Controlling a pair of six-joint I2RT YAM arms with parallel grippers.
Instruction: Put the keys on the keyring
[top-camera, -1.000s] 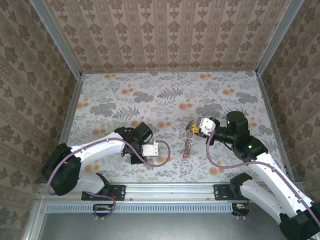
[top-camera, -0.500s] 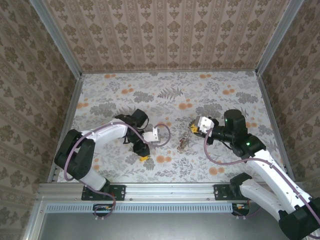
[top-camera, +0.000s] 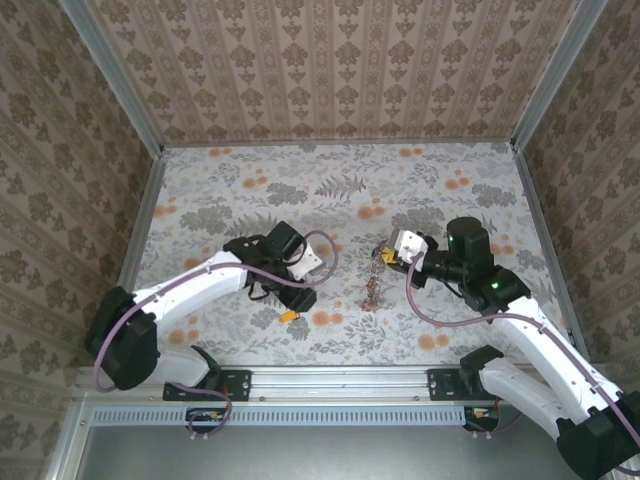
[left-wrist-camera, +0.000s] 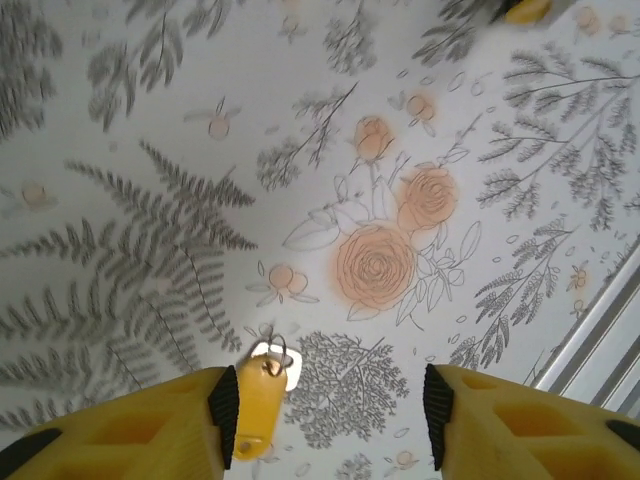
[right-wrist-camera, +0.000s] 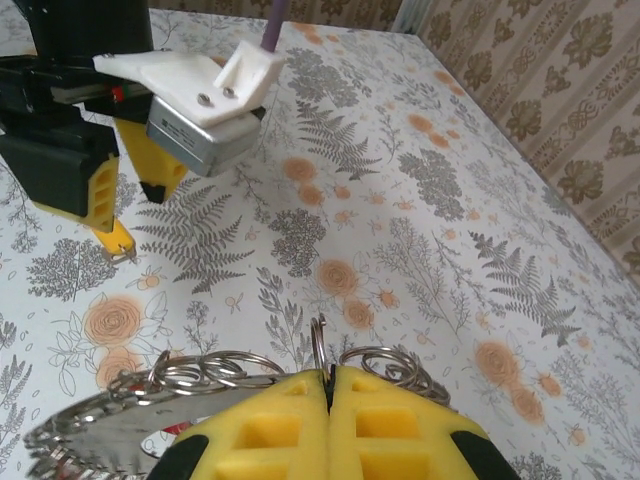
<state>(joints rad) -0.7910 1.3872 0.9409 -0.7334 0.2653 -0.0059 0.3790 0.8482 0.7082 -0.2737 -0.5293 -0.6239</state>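
Floral cloth, grey ferns and orange roses, covers the worktop (top-camera: 420, 190), and patterned brown paper lines the walls around it. Since a second ago the left arm (top-camera: 200, 285) has swung its wrist away from the near edge. One yellow-tagged key (top-camera: 288, 316) now lies bare on the cloth where nothing showed then. Over the last half second that key has not shifted.

The left fingers (left-wrist-camera: 150, 430) hang above it, well apart and holding nothing, with the tag on the cloth well below them. The tag is a smooth oblong of yellow plastic with a small wire ring at its top end.

Well to the right of that key, the right fingers (right-wrist-camera: 270, 440) are pressed together on the keyring (right-wrist-camera: 319, 340). It is a thin metal loop seen edge-on, standing up from the seam between them. Both fingers are yellow, with square hollows moulded in. Small bright split rings (right-wrist-camera: 385, 362) fan out flat on either side; I count at least four, overlapping. One flat grey key blade (right-wrist-camera: 100, 435) juts out below. From above, the bunch (top-camera: 372, 290) dangles under those fingers, hanging straighter than half a second ago.
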